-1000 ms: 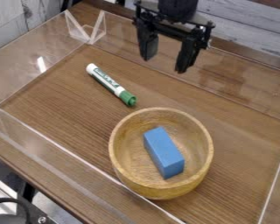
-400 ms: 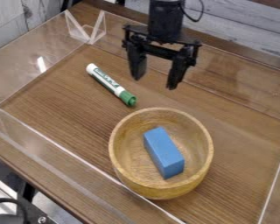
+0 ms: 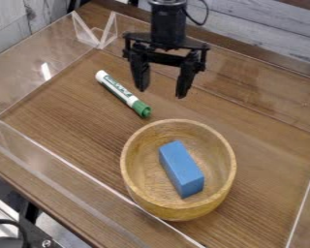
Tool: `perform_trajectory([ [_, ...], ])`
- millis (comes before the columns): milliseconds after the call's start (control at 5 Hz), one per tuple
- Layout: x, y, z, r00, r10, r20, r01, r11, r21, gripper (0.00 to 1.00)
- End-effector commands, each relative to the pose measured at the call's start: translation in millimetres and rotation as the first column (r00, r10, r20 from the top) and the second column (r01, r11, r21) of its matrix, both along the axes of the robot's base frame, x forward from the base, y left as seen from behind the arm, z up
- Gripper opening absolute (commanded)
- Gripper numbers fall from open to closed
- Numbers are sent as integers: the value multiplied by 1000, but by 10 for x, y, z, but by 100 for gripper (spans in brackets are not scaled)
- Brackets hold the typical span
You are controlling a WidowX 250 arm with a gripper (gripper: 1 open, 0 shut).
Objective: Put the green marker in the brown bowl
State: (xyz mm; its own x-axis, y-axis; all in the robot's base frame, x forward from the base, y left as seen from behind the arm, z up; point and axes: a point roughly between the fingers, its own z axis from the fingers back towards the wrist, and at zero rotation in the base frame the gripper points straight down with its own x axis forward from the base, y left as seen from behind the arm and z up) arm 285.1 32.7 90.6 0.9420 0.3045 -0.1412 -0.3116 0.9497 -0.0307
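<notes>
Wood-grain bench with clear low acrylic walls around the work area; planked wall at the back.

Hand hangs at 12 o'clock of the scene, pointing straight down, black, fingers spread wide with nothing between them. Not touching anything that I can see; its tips sit above the bench surface, how far I can't tell.

Marker lies flat on the bench at about 10 o'clock from the bowl, apart from it. White barrel with green lettering, dark green cap end pointing toward 4–5 o'clock, other end toward 10–11. Cap end is the end nearer the bowl rim, with bare bench between them. Hand is just to the 1–2 o'clock side of the marker's cap, near but not over the barrel's middle; left finger looks close to the marker in the picture.

Bowl sits at 5–6 o'clock of the scene, round, tan wood, thick rim, upright. Blue block lies inside it, roughly centred, long side running 11 to 5 o'clock.

Marker not yet in the bowl.

Dark cabling or gear at the bottom-left corner, below the bench edge, too dim to identify.
</notes>
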Motion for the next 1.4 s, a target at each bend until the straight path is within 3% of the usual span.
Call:
perform_trajectory([
  [0, 36, 61, 59, 997, 72, 38, -72, 997, -3, 100],
  [400, 55, 191, -32, 975, 218, 44, -217, 976, -30, 100],
  [800, 86, 313, -129, 952, 300, 56, -297, 953, -54, 100],
  [1200, 118, 395, -240, 921, 383, 68, -378, 923, -76, 100],
])
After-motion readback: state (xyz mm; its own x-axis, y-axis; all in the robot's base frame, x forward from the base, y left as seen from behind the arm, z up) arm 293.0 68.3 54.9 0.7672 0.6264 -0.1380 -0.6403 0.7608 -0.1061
